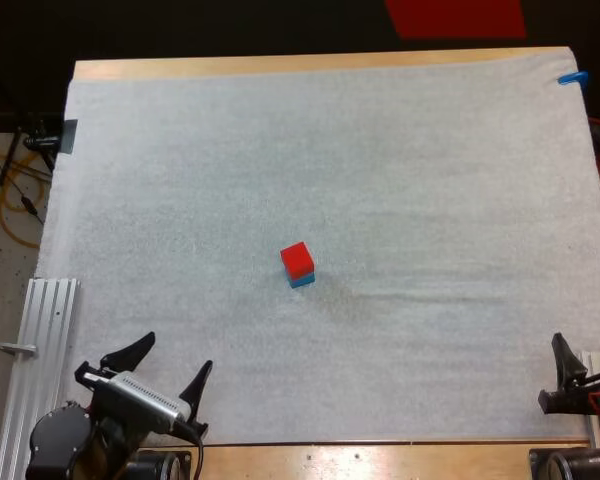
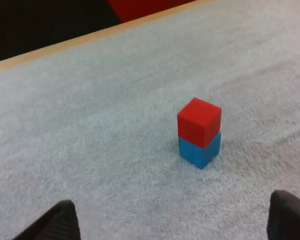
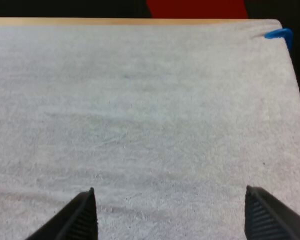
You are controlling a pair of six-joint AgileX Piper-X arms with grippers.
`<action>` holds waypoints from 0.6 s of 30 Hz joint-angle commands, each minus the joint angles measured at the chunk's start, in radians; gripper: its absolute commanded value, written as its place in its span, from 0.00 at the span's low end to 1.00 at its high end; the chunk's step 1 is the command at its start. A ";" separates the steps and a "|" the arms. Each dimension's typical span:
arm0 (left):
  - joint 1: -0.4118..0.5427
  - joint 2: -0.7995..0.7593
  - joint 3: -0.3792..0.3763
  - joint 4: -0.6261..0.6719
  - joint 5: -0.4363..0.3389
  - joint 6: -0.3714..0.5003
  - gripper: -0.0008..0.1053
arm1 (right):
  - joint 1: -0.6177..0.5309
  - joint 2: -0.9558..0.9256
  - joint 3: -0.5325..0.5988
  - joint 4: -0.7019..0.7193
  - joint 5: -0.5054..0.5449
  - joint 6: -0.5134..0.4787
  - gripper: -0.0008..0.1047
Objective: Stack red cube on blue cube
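The red cube (image 1: 296, 259) rests squarely on top of the blue cube (image 1: 302, 280) near the middle of the white mat. From the left wrist the same stack stands ahead, red cube (image 2: 199, 121) over blue cube (image 2: 200, 150). My left gripper (image 1: 169, 362) is at the mat's near left edge, open, well short of the stack, with nothing between its fingers (image 2: 55, 223). My right gripper (image 1: 586, 353) sits at the near right edge, open over bare mat, its fingers (image 3: 80, 215) spread wide.
A ribbed aluminium rail (image 1: 40, 350) lies along the mat's left side beside my left arm. The wooden table edge (image 1: 310, 65) runs along the far side. Bare mat (image 1: 430, 200) surrounds the stack on all sides.
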 commanded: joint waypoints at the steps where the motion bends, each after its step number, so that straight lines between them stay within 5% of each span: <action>1: 0.002 -0.139 -0.006 -0.018 0.010 -0.010 0.71 | -0.001 -0.043 -0.004 -0.007 -0.009 -0.005 0.58; 18: 0.002 -0.139 -0.006 -0.018 0.010 -0.010 0.71 | -0.001 -0.043 -0.004 0.005 -0.010 0.007 0.58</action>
